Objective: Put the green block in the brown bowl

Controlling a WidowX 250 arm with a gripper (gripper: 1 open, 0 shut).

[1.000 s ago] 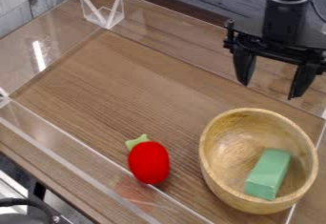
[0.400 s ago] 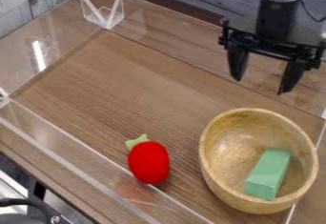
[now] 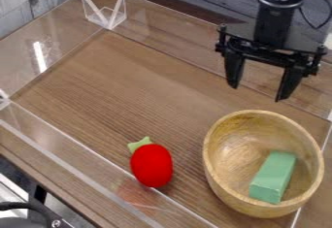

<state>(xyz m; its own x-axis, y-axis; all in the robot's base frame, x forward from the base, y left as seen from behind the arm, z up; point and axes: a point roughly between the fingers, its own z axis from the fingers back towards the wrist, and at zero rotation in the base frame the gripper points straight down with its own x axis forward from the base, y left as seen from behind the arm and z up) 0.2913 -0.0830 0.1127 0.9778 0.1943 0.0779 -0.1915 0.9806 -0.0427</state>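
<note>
Green block in the brown bowl, jaws wide and holding nothing

In the camera view, you have the green block (image 3: 271, 178) inside the brown bowl (image 3: 223, 157), at the lower right of the frame. The block lies toward the right side of the bowl's interior, tilted a little in the picture, its upper end leaning to the right. The bowl is round, light brown and wood-grained, and its rim shows all the way around the block.

Your gripper (image 3: 254, 83) is at the upper right, beyond the bowl as the camera sees it and apart from the block. Its black fingers stand wide, one to the left and one to the right, with tabletop visible between them and nothing held. The dark body of the arm (image 3: 275, 14) rises from the gripper to the top edge of the picture, and a thin cable (image 3: 315, 22) curves beside it at the right.

At the lower centre-left you have the red strawberry-like toy (image 3: 151, 165) with its light-green top (image 3: 139, 146), lying to the left of the bowl and apart from it. At the upper left, a clear V-shaped object (image 3: 105, 12) sits near the far edge of the wooden table (image 3: 123, 77). Dark parts (image 3: 26, 198) show at the lower left corner; you cannot tell exactly what they are.
</note>
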